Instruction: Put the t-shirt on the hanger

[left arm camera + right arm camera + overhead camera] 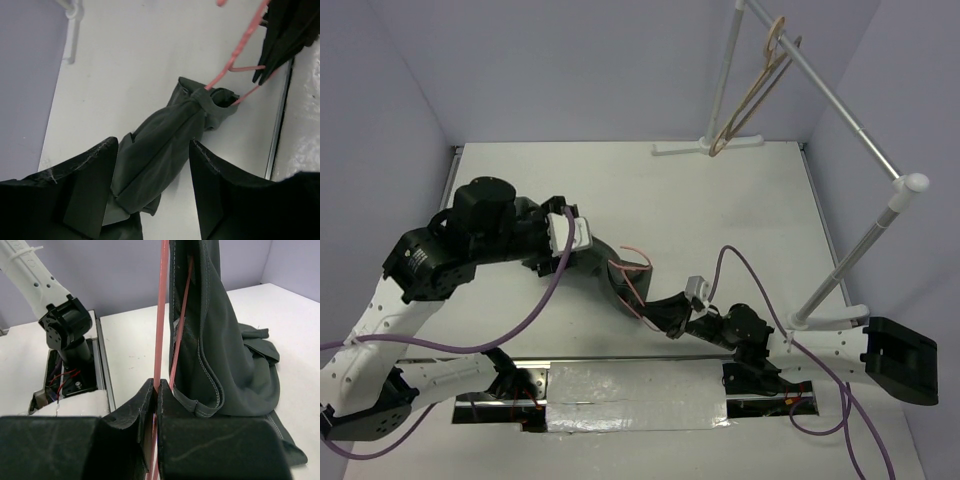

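The dark grey t-shirt point(165, 145) lies bunched on the white table, its upper end threaded onto the thin pink hanger point(235, 55). My left gripper point(152, 142) is open just above the shirt, with the cloth between its two fingers point(100, 185). From above, the left gripper point(605, 268) hovers over the t-shirt point(620, 290), beside the hanger point(635, 268). My right gripper point(156, 385) is shut on a pink rod of the hanger point(161, 315), holding it upright. The t-shirt point(225, 355) hangs from it and pools on the table. The right gripper point(662, 316) sits just right of the shirt.
A white clothes rack point(830, 95) runs along the back right, with tan hangers point(750, 85) on its rail and feet at the back point(710, 148) and right point(830, 315). A dark part of my right arm sits front right. A foil-covered panel point(635, 395) lies at the near edge.
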